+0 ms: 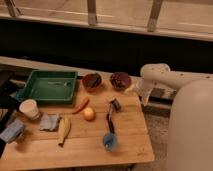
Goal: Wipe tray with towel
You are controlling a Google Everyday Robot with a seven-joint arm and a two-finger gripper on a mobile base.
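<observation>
While the robot's white arm reaches in from the right, its hand (143, 98) hangs at the far right edge of the wooden surface (85, 150), spread wide with nothing in it and touching none of the things laid out. The tray (37, 91), dark green with raised sides, sits at the far left corner of the surface, well apart from the hand. The towel (49, 121), a small pale blue-grey cloth, lies crumpled on the wood in front of the tray, between a white cup (29, 108) on its left and a banana (63, 129) just beside it on its right. Farther left, at the near left edge, sits a boxier blue-grey object (12, 131). Two dark bowls (92, 80) stand side by side along the far edge, to the right of the tray, the right-hand one nearest the hand. A slim red vegetable (81, 105) lies just off the tray's right front corner, with an orange (89, 114) near its tip. Right of the orange lies a dark long-handled tool (111, 114), and nearer the front edge stands a small blue cup (110, 141).
</observation>
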